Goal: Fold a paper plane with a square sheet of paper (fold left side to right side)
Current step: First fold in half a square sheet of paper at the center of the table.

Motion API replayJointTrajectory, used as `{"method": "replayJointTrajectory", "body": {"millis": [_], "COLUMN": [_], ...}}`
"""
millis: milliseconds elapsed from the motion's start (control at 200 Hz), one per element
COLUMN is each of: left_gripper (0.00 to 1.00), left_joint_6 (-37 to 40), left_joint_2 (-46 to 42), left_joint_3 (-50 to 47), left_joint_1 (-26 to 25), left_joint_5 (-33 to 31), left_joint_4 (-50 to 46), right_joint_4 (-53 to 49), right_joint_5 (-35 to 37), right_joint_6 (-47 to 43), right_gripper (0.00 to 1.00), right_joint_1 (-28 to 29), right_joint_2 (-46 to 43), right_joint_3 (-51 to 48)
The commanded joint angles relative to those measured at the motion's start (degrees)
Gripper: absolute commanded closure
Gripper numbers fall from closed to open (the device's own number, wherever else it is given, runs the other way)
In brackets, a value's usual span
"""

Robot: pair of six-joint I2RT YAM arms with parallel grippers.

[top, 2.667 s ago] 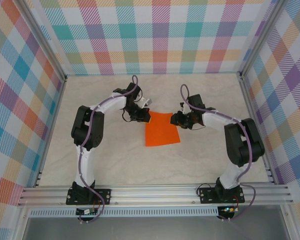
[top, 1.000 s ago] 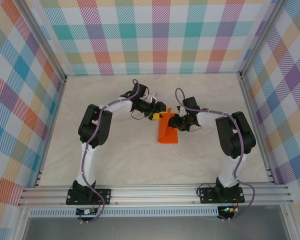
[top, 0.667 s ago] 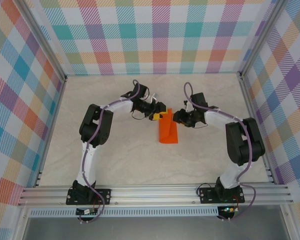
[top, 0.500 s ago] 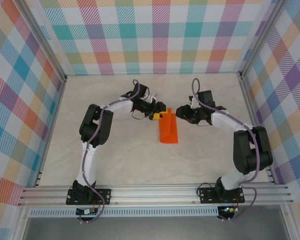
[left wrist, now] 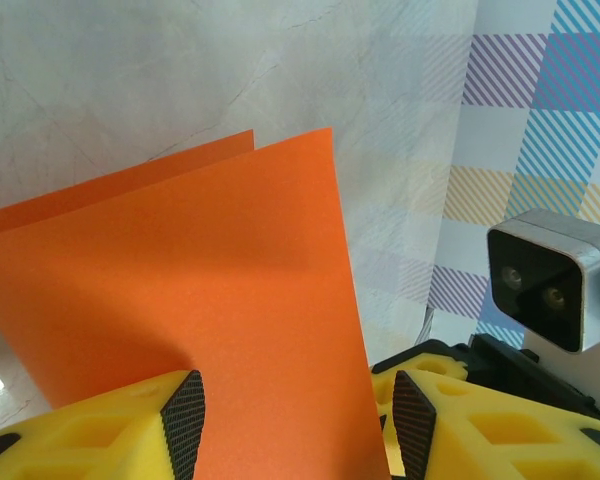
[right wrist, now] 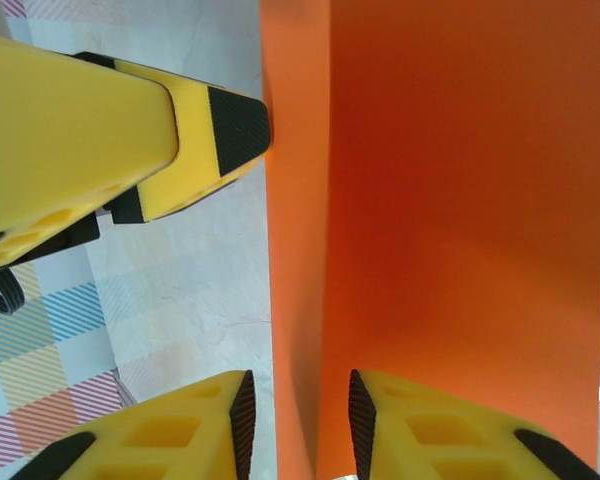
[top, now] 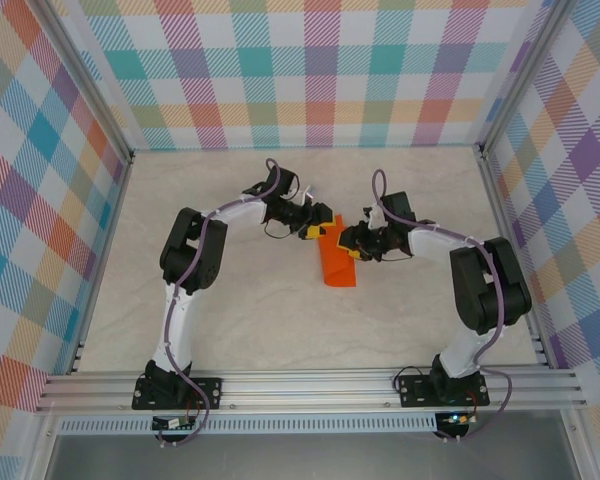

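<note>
In the top view, the folded square sheet of paper (top: 337, 266) lies at centre frame on the table (top: 230, 310). At its far end my right gripper (top: 348, 243) straddles the paper's edge with narrowed jaws; I cannot tell whether they pinch it. Just to the upper left, my left gripper (top: 323, 232) stands released, with paper between its pads.

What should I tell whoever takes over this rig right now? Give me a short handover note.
Left gripper: open, jaws either side of the paper at its far end.
Right gripper: jaws narrow around the paper's edge; pinched or not, cannot tell.
Paper: on the table, folded into a narrow strip, layers slightly offset.
Done: side-to-side fold brought over.
Left: likely square and press the crease, then all plane folds.
</note>
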Motion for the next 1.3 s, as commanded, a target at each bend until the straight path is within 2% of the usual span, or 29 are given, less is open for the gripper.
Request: {"method": "replayJointTrajectory", "body": {"millis": [0,65,150,280,375,525,725,940,1295], "left_gripper": [0.45,0.43,0.41,0.38,0.36,0.35,0.37,0.41,0.54], "left_joint_6": [0.31,1.19,1.96,2.61,2.6,-1.35,-4.48,-6.1,-5.55], "left_joint_2": [-0.14,-1.39,-4.02,-9.62,-13.51,-16.94,-13.39,-9.05,-5.09], "left_joint_3": [1.53,0.9,-0.66,-4.75,-8.26,-14.96,-15.1,-10.59,-6.32], "left_joint_1": [-0.23,-0.24,-0.23,-0.15,-0.19,-1.38,-4.6,-6.45,-7.96], "left_joint_5": [-0.19,-1.16,-2.5,-6.82,-12.05,-16.81,-18.05,-19.41,-19.84], "left_joint_4": [-1.32,-2.05,-2.01,-2.04,-6.08,-4.98,-3.03,-3.5,-6.64], "right_joint_4": [-1.01,-2.84,-4.42,-5.28,-5.64,-5.03,-4.79,-3.44,-3.7], "right_joint_5": [0.26,2.42,4.14,5.57,7.64,7.79,9.0,8.44,8.56], "right_joint_6": [-1.34,-2.83,-4.36,-5.39,-5.76,-5.41,-4.63,-3.76,-4.1], "right_gripper": [0.81,0.9,0.94,0.95,0.95,0.94,0.93,0.92,0.9], "right_joint_1": [0.21,0.28,0.26,0.26,0.21,0.21,0.3,0.62,0.84], "right_joint_2": [0.8,0.78,1.06,1.68,1.74,2.81,3.26,3.56,3.37], "right_joint_3": [1.51,1.49,1.67,1.25,0.46,0.09,-1.05,-2.0,-1.94]}}
